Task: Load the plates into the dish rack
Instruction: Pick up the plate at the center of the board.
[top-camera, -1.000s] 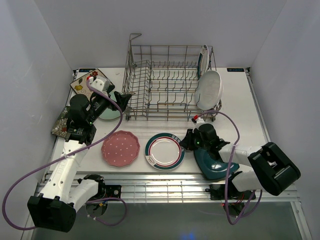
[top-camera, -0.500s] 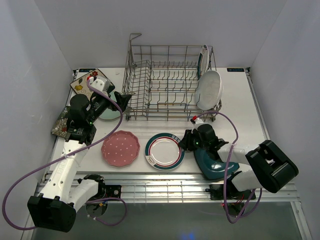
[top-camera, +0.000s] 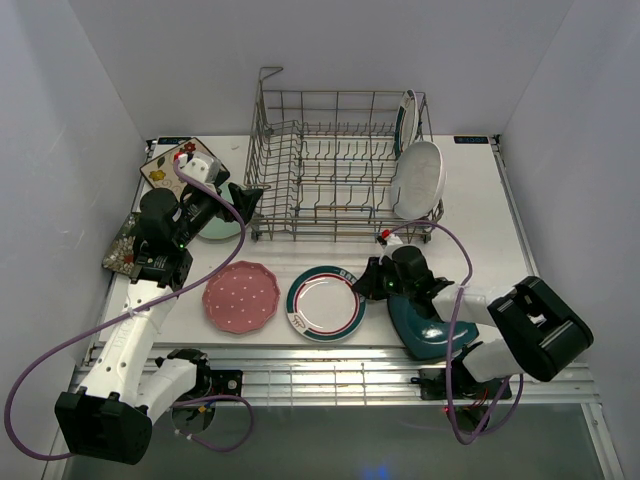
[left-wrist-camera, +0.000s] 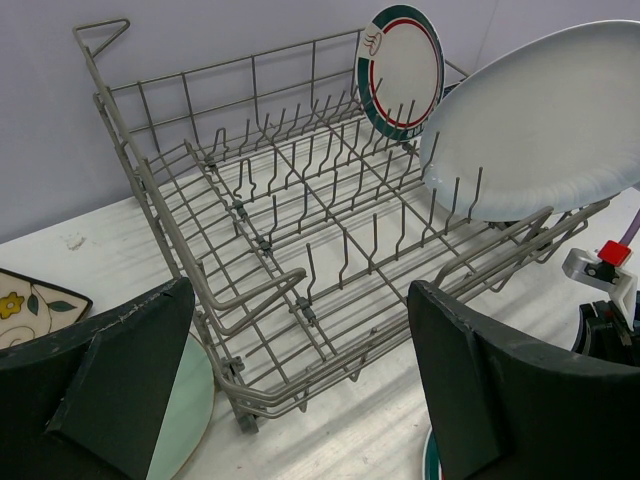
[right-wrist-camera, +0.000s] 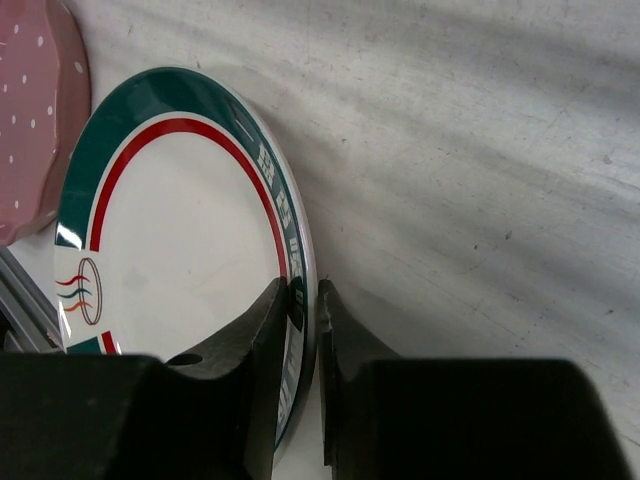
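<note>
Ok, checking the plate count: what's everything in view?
dish rack: one, grey wire, far middle
rack rimmed plate: one, teal-red, upright, rack's far right
oval plate: one, white, leaning, rack's right end
table rimmed plate: one, teal-red, near middle
dotted plate: one, pink, beside it
square plate: one, dark teal, under right arm
mint plate: one, mint, beneath left hand
cream floral plate: one, cream, far left
dark floral plate: one, dark, left edge
left hand: one, black, open, beside rack
right hand: one, black, shut on table rimmed plate

A white, faintly streaked tabletop (top-camera: 490, 210) sits boxed in by plain pale grey walls (top-camera: 330, 50), with a ribbed silver metal rail (top-camera: 320, 375) along its near edge.
</note>
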